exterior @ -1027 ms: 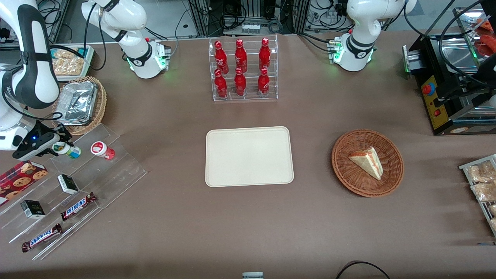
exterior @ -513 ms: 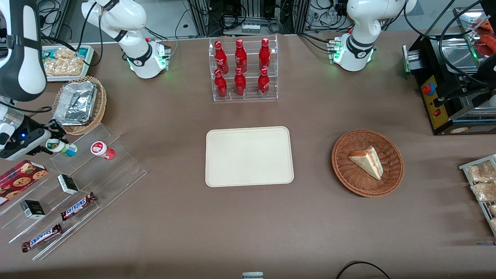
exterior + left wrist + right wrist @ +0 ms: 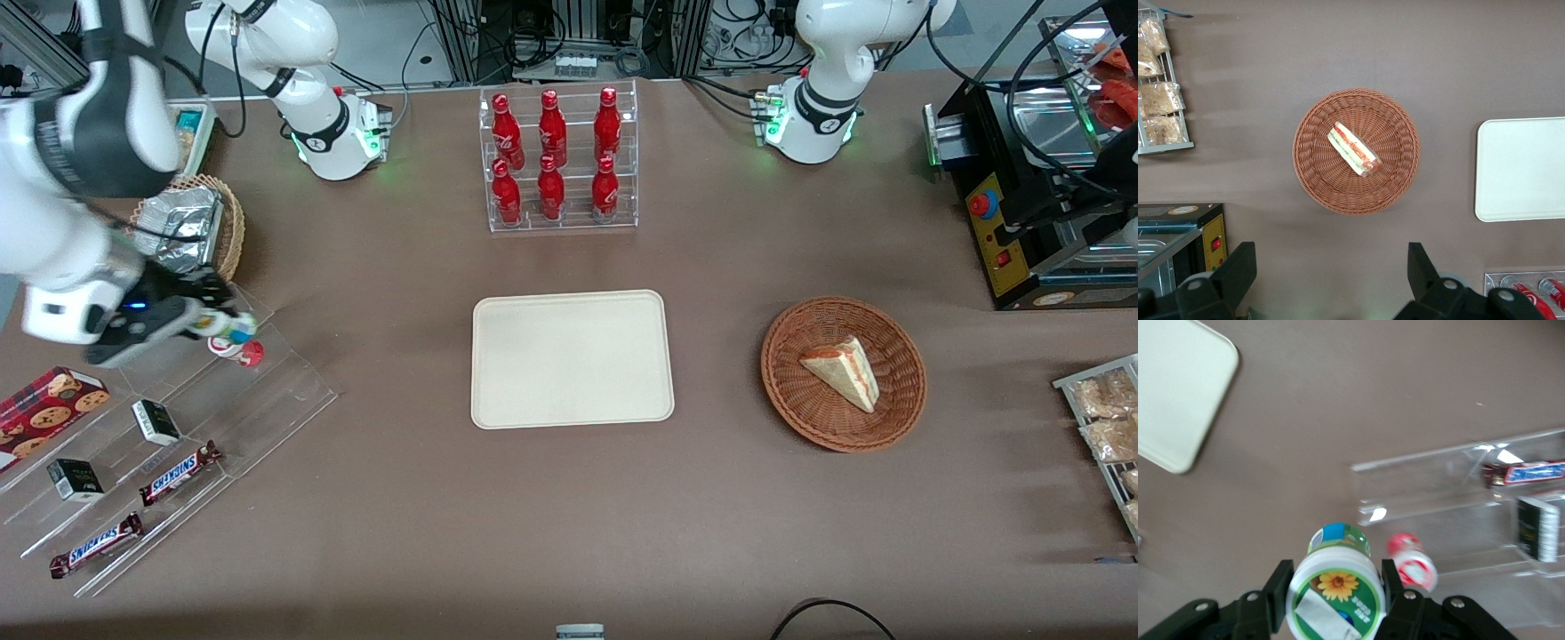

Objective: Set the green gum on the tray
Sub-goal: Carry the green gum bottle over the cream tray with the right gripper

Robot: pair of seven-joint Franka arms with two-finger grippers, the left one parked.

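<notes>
My right gripper (image 3: 216, 322) is shut on the green gum (image 3: 228, 325), a small bottle with a white lid and a green-and-yellow label. It holds the bottle in the air above the clear tiered stand (image 3: 178, 418) at the working arm's end of the table. In the right wrist view the gum (image 3: 1335, 590) sits between the two black fingers (image 3: 1279, 590), lid toward the camera. The cream-beige tray (image 3: 572, 357) lies bare at the table's middle; its corner shows in the right wrist view (image 3: 1178, 393).
A red bottle (image 3: 242, 349) with a white lid lies on the stand under the gripper, also in the right wrist view (image 3: 1413, 563). Snickers bars (image 3: 180, 472), small dark boxes (image 3: 156, 421) and a cookie box (image 3: 49, 400) lie nearer the front camera. A basket with foil tray (image 3: 187, 233), cola rack (image 3: 558, 160), sandwich basket (image 3: 843, 373).
The gripper has lifted the green gum off the stand and carried it toward the tray, over the red bottle. The arm has swung in above the foil basket.
</notes>
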